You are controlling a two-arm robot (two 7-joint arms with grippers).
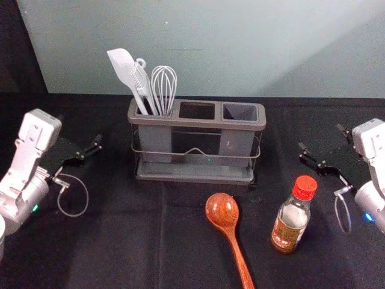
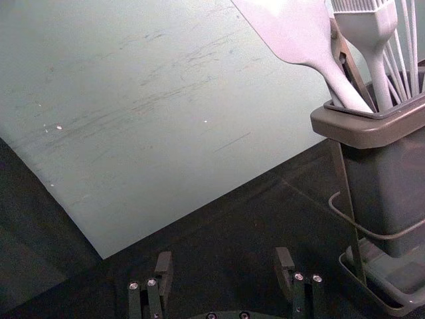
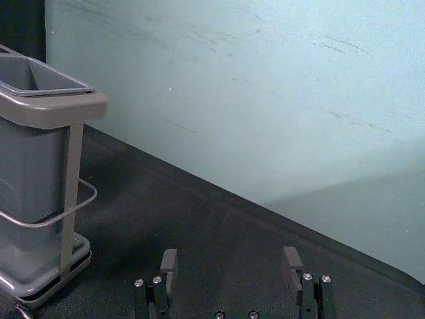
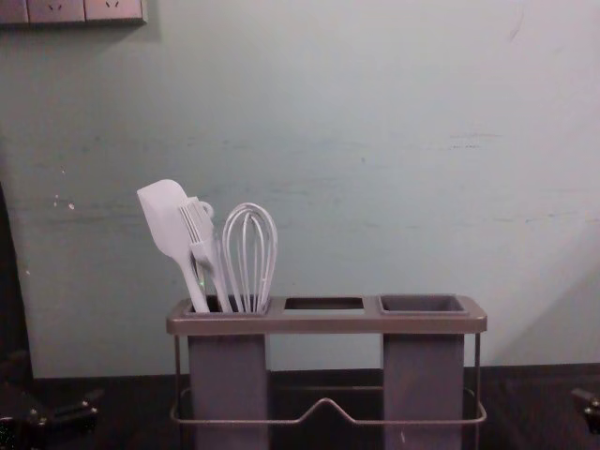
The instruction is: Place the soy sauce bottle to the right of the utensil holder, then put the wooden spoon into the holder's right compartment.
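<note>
Head view: right gripper [image 1: 322, 138], toward the table's [image 1: 120, 241] right edge, is nearer the bottle [image 1: 291, 223] than left gripper [image 1: 79, 132] opposite, both spread wide, empty.

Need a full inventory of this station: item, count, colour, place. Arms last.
utensil holder: 1, grey-brown, centre
spatula: 1, pale grey, left compartment
brush: 1, pale grey, same
whisk: 1, pale grey, same
partly hidden utensil: 1, brown, same
wooden spoon: 1, reddish-brown, before holder
soy sauce bottle: 1, red cap, right of spoon
table: 1, black, underneath
wall: 1, grey-green, behind
socket panel: 1, pinkish, upper left
left gripper: 1, black, left
right gripper: 1, black, right
</note>
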